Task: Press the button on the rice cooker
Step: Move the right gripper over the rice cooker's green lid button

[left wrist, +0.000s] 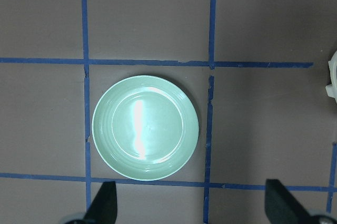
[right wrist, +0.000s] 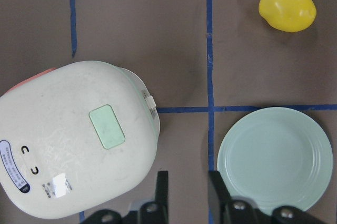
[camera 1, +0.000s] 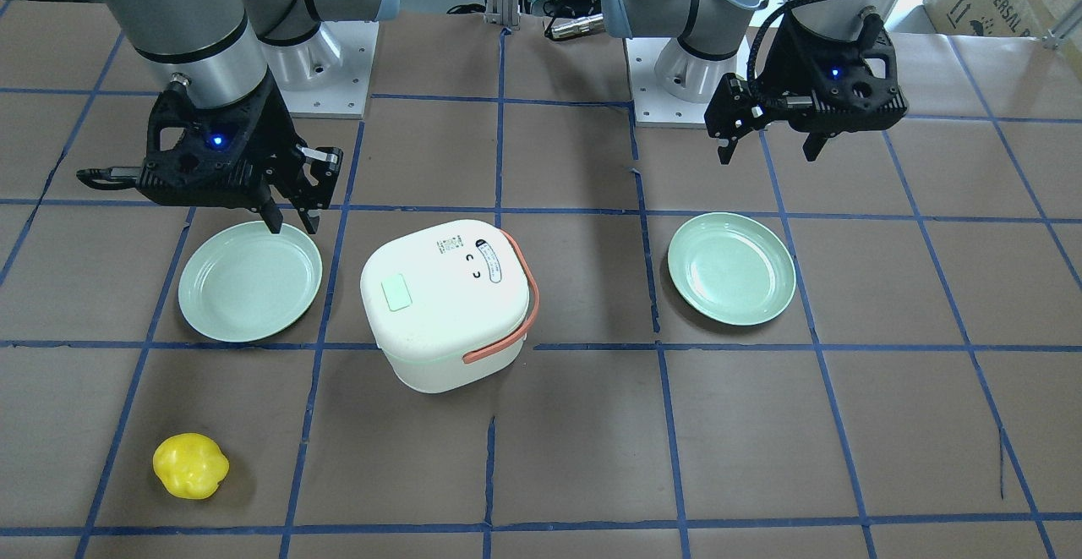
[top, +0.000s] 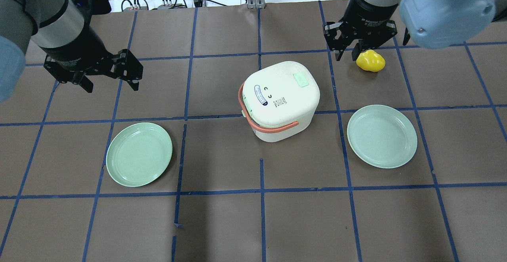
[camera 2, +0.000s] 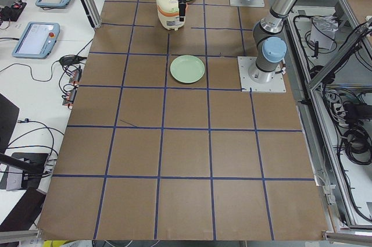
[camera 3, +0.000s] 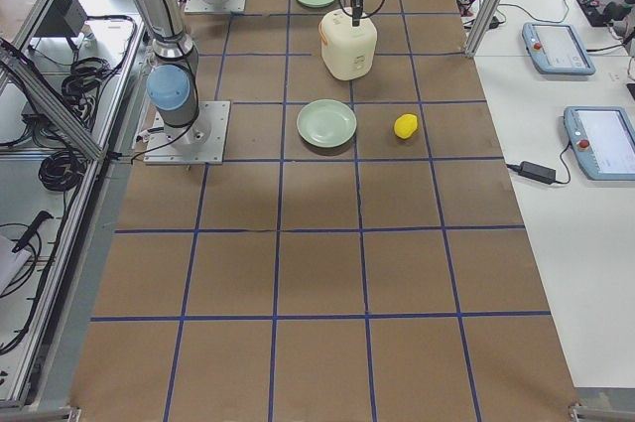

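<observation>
The white rice cooker (camera 1: 439, 305) with a salmon handle stands mid-table, lid closed. Its pale green button (camera 1: 396, 294) sits on the lid and also shows in the overhead view (top: 302, 79) and the right wrist view (right wrist: 107, 126). My right gripper (camera 1: 293, 223) hovers empty above the table beside the cooker, over the edge of a green plate, with its jaws about half open (right wrist: 188, 182). My left gripper (camera 1: 769, 153) (top: 111, 83) hangs wide open and empty, far from the cooker.
One pale green plate (top: 382, 136) lies on the cooker's right side and another (top: 139, 153) on its left, under the left wrist camera (left wrist: 145, 127). A yellow toy fruit (top: 370, 61) lies on the far side of the table near the right gripper.
</observation>
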Motion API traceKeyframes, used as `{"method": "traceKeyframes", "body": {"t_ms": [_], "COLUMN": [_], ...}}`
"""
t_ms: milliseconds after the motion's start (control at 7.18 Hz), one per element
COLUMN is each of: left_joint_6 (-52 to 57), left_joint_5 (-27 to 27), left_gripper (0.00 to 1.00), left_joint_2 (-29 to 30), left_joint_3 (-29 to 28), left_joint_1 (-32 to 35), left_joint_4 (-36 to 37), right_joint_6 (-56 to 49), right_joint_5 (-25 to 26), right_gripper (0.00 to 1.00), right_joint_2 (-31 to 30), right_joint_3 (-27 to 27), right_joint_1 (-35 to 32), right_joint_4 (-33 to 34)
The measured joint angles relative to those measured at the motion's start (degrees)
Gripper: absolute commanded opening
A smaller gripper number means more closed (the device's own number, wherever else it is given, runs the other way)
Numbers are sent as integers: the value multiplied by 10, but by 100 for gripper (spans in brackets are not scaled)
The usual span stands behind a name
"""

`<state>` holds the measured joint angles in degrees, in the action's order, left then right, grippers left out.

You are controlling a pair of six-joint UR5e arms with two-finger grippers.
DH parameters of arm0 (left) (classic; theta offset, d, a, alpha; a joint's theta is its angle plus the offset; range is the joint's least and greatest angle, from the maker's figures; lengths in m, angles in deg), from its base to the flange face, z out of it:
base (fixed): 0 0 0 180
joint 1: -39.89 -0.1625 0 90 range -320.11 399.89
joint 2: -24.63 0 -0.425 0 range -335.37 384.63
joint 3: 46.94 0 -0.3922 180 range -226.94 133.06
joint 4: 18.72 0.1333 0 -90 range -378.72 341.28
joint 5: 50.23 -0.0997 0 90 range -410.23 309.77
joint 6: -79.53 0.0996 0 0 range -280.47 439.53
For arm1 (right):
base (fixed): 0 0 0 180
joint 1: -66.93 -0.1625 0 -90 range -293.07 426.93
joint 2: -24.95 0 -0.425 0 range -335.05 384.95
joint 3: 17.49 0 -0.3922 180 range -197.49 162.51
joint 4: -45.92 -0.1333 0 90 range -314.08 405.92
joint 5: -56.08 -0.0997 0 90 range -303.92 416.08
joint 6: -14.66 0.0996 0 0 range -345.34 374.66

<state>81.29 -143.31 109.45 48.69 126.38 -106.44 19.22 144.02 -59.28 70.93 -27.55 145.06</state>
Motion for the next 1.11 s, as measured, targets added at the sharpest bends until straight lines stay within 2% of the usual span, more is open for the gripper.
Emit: {"method": "traceKeyframes", "body": {"t_ms": [557, 1114], "left_joint_6": [0, 0], "left_joint_5": [0, 0], "left_gripper": [100, 100], "left_joint_2": [0, 0], "left_joint_3": [0, 0], "left_joint_1": [0, 0], "left_joint_4": [0, 0], "right_joint_6": [-3, -2], "right_joint_5": [-16, -17], "right_gripper": [5, 5], "right_joint_2": [46, 77], "right_joint_3": [10, 11], "right_joint_1": [-39, -49], "right_joint_4": [78, 96]}}
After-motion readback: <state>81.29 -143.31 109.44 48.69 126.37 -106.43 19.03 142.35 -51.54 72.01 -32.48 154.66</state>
